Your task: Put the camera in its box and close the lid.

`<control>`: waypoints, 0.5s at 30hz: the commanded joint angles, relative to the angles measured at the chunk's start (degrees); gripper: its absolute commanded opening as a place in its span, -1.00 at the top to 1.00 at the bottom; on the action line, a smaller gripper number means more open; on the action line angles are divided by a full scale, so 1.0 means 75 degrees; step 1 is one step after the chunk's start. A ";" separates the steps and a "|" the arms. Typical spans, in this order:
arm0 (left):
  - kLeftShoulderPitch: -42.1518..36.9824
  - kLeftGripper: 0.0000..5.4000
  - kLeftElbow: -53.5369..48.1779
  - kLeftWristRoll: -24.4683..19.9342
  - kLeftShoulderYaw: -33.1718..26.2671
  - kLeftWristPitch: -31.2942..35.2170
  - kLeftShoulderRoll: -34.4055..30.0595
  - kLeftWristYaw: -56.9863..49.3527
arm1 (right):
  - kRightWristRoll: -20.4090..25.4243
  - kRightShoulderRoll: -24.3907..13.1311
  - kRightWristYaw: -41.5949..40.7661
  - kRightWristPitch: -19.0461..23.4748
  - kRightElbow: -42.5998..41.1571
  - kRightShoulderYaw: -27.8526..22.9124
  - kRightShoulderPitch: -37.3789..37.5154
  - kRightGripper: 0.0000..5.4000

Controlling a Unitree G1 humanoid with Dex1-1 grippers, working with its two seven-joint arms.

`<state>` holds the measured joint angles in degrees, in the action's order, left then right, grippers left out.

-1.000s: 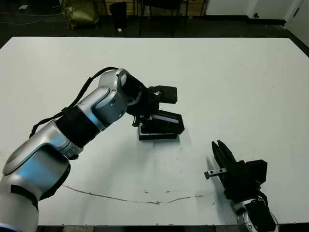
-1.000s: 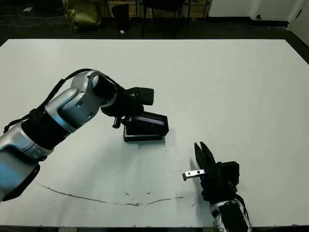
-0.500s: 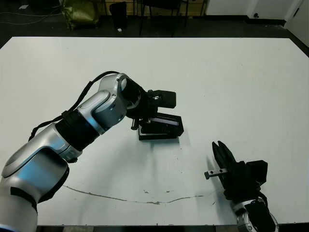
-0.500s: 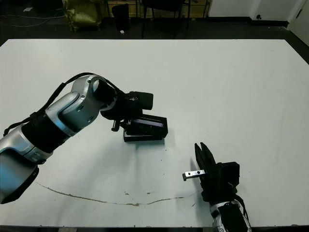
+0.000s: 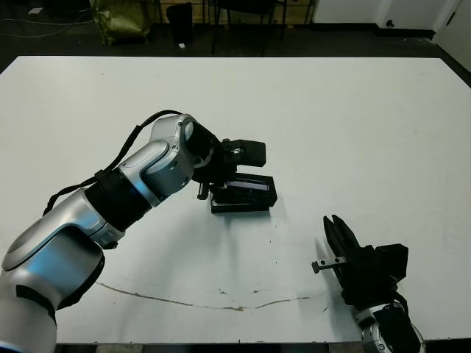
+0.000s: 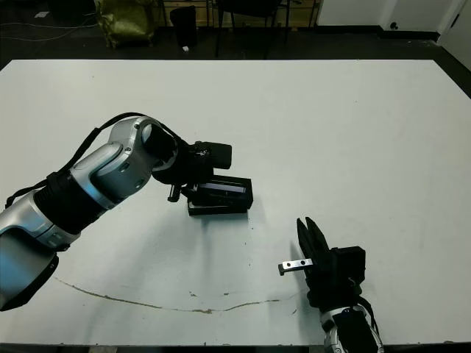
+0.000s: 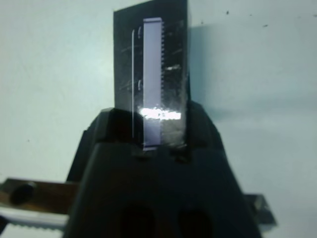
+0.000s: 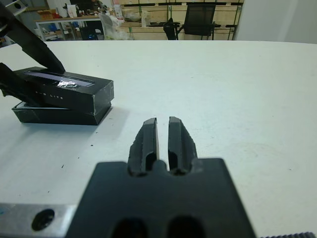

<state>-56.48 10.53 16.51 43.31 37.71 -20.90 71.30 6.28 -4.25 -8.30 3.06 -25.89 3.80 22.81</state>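
The black lid (image 5: 249, 187) with its pale glossy stripe (image 7: 152, 84) lies on the black box (image 5: 240, 207), a little askew. Only a thin strip of the box shows beneath it in the right wrist view (image 8: 54, 115). My left gripper (image 5: 218, 185) is at the lid's left end, with one finger (image 8: 37, 48) on the far side and one on the near side, shut on the lid. The camera is hidden. My right gripper (image 5: 334, 225) rests near the table's front right, apart from the box, fingers (image 8: 148, 136) shut on nothing.
A thin brown line (image 5: 184, 302) runs across the white table near its front edge. Beyond the far edge stand a chair (image 8: 199, 15), shelves and a yellow bag (image 5: 121, 18). Bare table lies between the box and my right gripper.
The lid was tilted above the box; my left gripper has lowered it until it lies almost flat on the box. My right arm has not moved.
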 commanded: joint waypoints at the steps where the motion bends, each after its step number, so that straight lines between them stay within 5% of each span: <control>1: 0.0193 0.34 0.0192 0.0112 0.0160 -0.0133 -0.0222 0.0147 | 0.0009 -0.0052 -0.0049 -0.0016 0.0141 -0.0017 0.0050 1.00; 15: 0.0369 0.36 -0.0210 0.0125 0.0380 0.0118 -0.0099 0.0161 | 0.0095 0.0041 -0.0009 0.0017 0.0113 0.0010 0.0096 1.00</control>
<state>-56.23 8.85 17.25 44.45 38.31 -21.18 71.28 6.97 -4.07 -8.74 2.22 -25.28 3.97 22.84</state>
